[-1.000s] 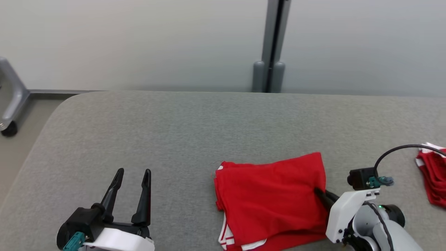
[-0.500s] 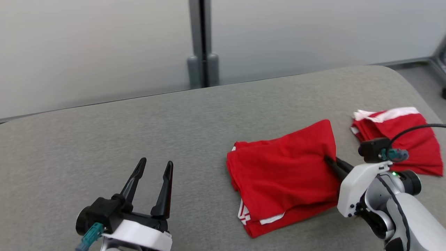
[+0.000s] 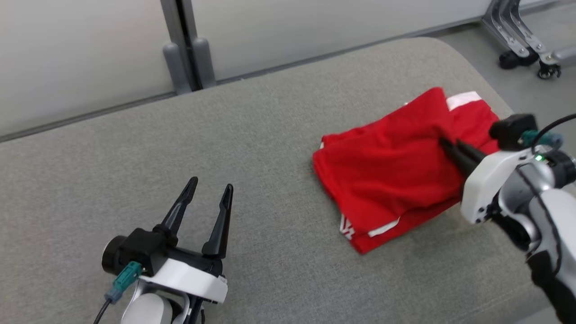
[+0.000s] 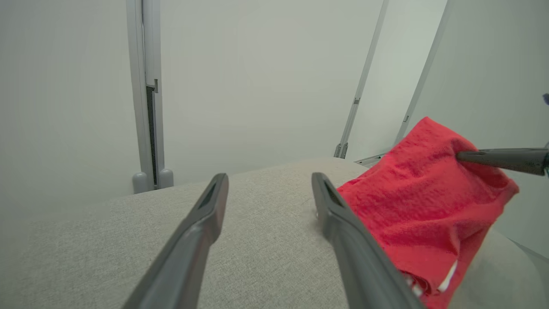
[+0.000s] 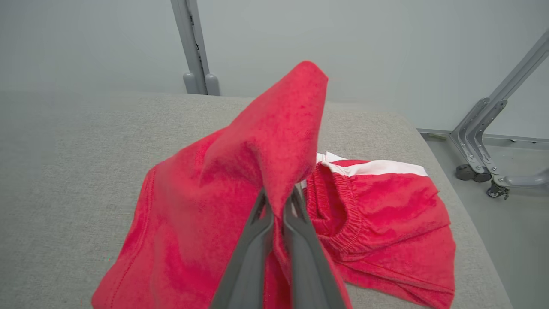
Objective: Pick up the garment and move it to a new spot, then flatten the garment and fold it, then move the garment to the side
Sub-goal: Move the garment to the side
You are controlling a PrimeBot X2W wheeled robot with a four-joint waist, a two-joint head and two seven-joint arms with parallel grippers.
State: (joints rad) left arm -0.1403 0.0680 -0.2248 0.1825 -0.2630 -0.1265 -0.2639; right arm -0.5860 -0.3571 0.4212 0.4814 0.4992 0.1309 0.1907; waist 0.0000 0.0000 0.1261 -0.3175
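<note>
The garment [image 3: 387,171] is a folded red piece with white trim, lying on the grey padded table [image 3: 270,135] right of centre. My right gripper [image 3: 443,143] is shut on its right edge and holds that edge lifted, while the rest drapes onto the table. In the right wrist view the red cloth [image 5: 266,141] rises in a peak over the closed right gripper [image 5: 279,197]. My left gripper [image 3: 210,186] hovers open over the table at the lower left, holding nothing. Past the open left gripper [image 4: 270,177], the left wrist view shows the garment [image 4: 420,193] pinched by the other arm's fingers [image 4: 502,158].
A second folded red garment [image 3: 472,114] with a white band lies just behind the held one, near the table's rounded right end, also in the right wrist view [image 5: 386,201]. A wheeled metal frame [image 3: 522,36] stands on the floor beyond that end. A grey post [image 3: 184,49] stands behind the table.
The head camera has swung to the right. My right gripper has carried the garment's edge toward the second red garment, so the two now overlap. The left gripper stays open.
</note>
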